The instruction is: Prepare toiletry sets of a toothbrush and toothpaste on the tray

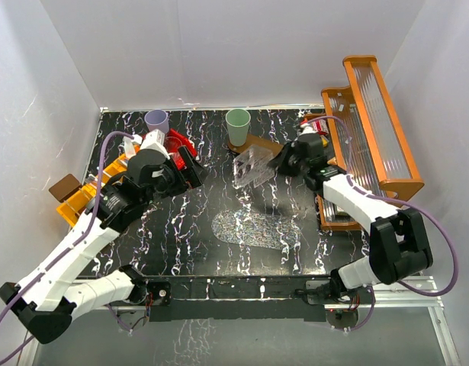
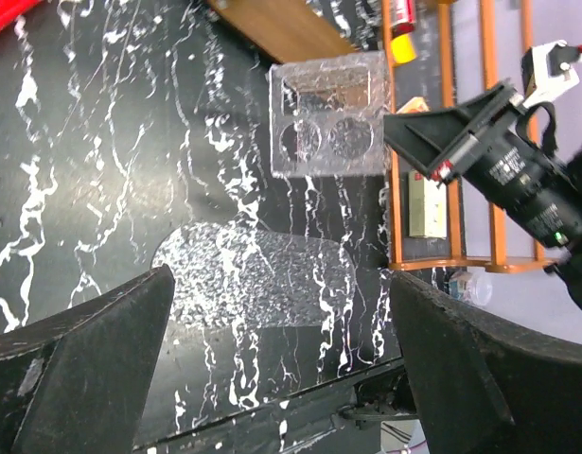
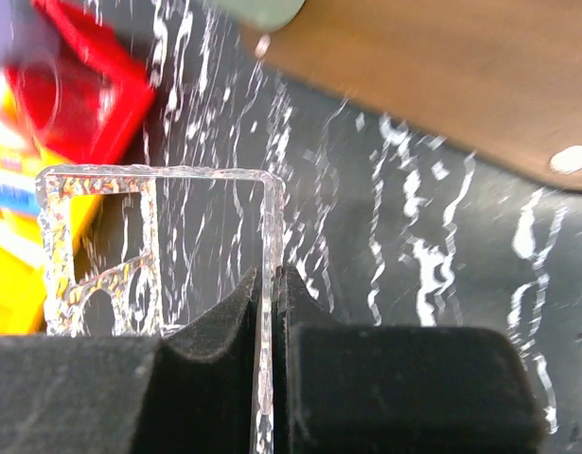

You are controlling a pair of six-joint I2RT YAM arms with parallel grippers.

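Black pads of the right claw (image 3: 270, 293) pinch one thin wall of a clear plastic holder (image 3: 92, 284), gripping it by that edge alone, near the wooden board (image 1: 258, 143) where the green cup (image 1: 238, 120) stands. The lilac cup (image 1: 156, 120) sits well apart at the bench's (image 1: 188, 221) far left. No toothbrush or tube shows clearly. Left claw (image 2: 281, 312) gapes wide, holding nothing. Slick plastic held at one edge may swivel or slip free, and a swing toward the board could topple the green cup.

The black marbled table (image 1: 196, 225) carries a clear oval plate (image 1: 253, 227), lilac cup (image 1: 156, 120) and wooden tray (image 1: 258, 143).
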